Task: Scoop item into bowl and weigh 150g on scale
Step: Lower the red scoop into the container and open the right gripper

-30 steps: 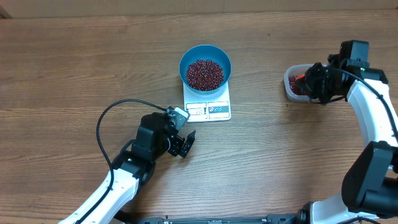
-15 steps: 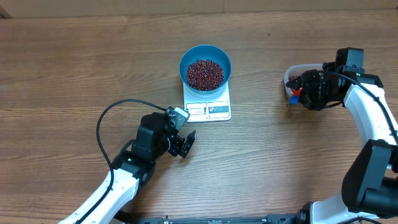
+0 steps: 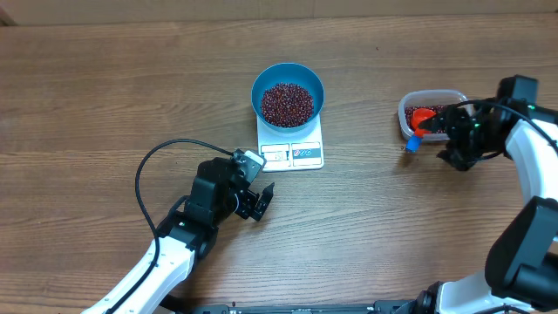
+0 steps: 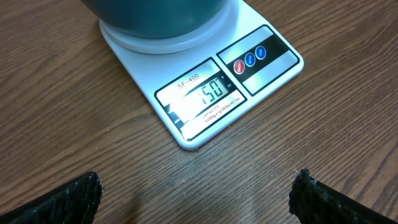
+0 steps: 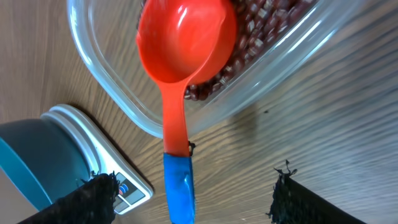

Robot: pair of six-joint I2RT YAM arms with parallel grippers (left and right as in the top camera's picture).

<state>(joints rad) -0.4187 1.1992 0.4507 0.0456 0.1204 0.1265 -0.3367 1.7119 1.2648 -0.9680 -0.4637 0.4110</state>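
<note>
The teal bowl (image 3: 288, 94) holds dark red beans (image 3: 288, 104) and stands on the white scale (image 3: 292, 153). In the left wrist view the scale (image 4: 205, 106) shows 150 on its display. My left gripper (image 4: 196, 199) is open just in front of the scale, over bare wood. A red scoop (image 5: 180, 56) with a blue handle lies with its bowl in the clear tub (image 5: 112, 93) on the beans (image 5: 261, 31). My right gripper (image 5: 196, 190) is open; the handle tip lies between its jaws, touching neither.
The clear tub (image 3: 432, 113) sits at the right of the table, with the scoop's handle (image 3: 413, 141) sticking out over its near-left rim. A black cable (image 3: 153, 174) loops over the wood beside the left arm.
My right gripper has opened and let go of the scoop, then drawn back to the right. The scoop now rests in the tub. The left arm has not moved.
</note>
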